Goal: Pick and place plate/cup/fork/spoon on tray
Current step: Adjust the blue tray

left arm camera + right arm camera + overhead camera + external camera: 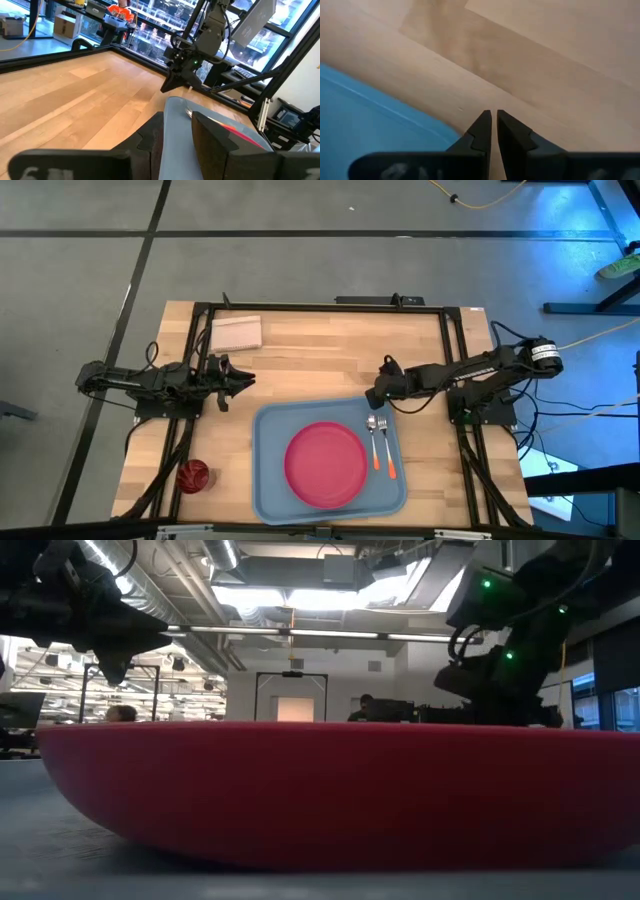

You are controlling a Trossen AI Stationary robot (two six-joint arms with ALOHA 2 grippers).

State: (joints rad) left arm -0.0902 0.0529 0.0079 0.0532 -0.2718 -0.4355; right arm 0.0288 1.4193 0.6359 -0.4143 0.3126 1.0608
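The light-blue tray lies at the table's near middle. The pink-red plate rests flat on it and fills the low view. The fork and spoon lie side by side on the tray, to the right of the plate, with their orange handles toward the near edge. The spoon is on the left, the fork on the right. The dark red cup stands on the table near its near left corner. My left gripper is open and empty, above the table left of the tray's far left corner. My right gripper is shut and empty, over the tray's far right corner.
A pale folded cloth lies at the table's far left. A black frame runs along the table's far and side edges. Bare wood lies between the two grippers, beyond the tray's far rim.
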